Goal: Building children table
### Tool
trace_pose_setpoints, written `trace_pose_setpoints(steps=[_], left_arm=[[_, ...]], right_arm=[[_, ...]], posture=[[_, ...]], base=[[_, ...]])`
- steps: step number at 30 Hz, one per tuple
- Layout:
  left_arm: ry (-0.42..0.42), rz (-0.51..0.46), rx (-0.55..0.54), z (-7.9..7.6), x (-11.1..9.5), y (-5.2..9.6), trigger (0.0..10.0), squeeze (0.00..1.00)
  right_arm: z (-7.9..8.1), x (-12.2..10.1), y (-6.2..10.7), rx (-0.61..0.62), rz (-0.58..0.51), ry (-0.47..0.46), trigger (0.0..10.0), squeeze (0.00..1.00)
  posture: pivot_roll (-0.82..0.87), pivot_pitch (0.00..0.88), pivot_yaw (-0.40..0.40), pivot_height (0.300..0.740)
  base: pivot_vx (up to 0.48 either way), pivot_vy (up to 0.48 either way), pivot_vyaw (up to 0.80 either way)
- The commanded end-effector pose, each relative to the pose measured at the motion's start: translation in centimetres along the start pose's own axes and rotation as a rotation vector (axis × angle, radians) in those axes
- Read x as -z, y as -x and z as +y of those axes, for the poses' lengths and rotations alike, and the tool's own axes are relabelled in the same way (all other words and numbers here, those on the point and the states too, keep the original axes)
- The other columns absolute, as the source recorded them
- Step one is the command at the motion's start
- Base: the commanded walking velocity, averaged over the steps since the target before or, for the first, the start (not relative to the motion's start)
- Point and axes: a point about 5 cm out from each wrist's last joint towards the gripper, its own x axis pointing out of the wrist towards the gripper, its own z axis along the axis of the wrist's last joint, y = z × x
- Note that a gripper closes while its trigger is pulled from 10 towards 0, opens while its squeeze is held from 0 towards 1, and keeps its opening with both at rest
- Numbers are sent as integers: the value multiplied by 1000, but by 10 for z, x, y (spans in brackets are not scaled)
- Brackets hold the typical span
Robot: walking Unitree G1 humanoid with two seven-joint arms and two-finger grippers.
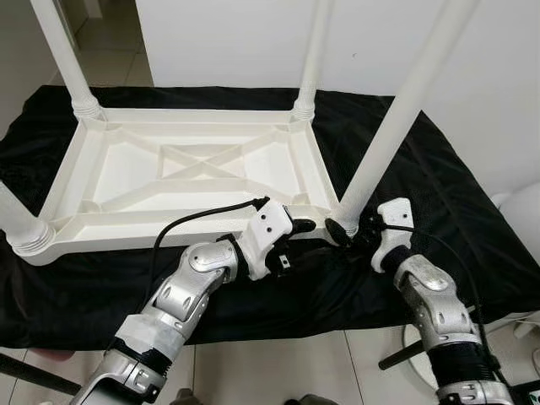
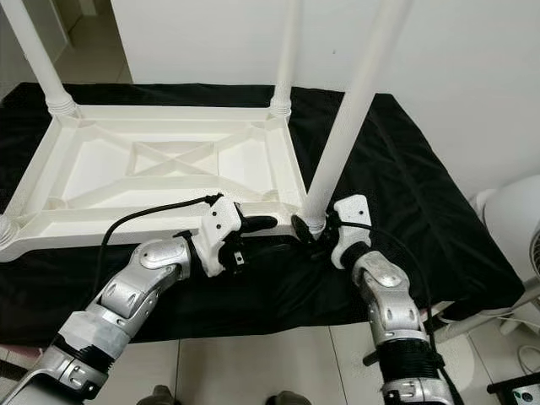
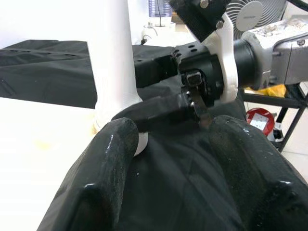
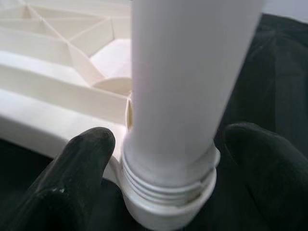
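Note:
A white plastic children's table (image 1: 169, 238) lies upside down on a black cloth (image 1: 439, 186), ribbed underside up. Its near right leg (image 1: 396, 118) stands tilted in the corner socket, with the threaded collar (image 4: 168, 192) seen close up in the right wrist view. My right gripper (image 1: 346, 226) straddles the base of this leg, one finger (image 4: 89, 149) against the collar and the other finger (image 4: 267, 159) a little apart from it. My left gripper (image 1: 297, 236) hovers open just left of that corner, over the cloth and pointing at the leg (image 3: 113, 57).
Two more legs (image 1: 63, 51) (image 1: 314, 51) stand at the far corners and one (image 1: 21, 224) at the near left. A white wall is close behind. A fan (image 2: 515, 219) stands on the tiled floor at the right. The cloth's front edge is just below my arms.

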Motion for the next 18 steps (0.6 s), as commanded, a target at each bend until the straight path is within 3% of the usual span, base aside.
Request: trace_pose_setpoints(steps=[1, 2, 5, 6, 18], left_arm=[[0, 6, 46, -4, 1, -1, 10000, 0], [-1, 7, 44, -4, 1, -1, 10000, 0], [-1, 7, 44, -4, 1, -1, 10000, 0], [-3, 7, 41, -3, 0, -1, 10000, 0], [-5, 6, 33, -4, 0, 0, 10000, 0]], right_arm=[[-4, -1, 1, -39, -3, 3, 10000, 0], [-5, -1, 0, -93, 6, 10, 10000, 0], [-5, -1, 0, -93, 6, 10, 10000, 0], [-8, 0, -8, -161, 29, 25, 10000, 0], [-8, -1, -30, -227, 55, 66, 10000, 0]], posture=[[40, 0, -59, 740], [43, 0, -60, 740], [43, 0, -60, 740], [51, 0, -63, 740], [57, 0, -63, 740]], base=[[0, 0, 0], [0, 0, 0], [0, 0, 0], [0, 0, 0], [0, 0, 0]])
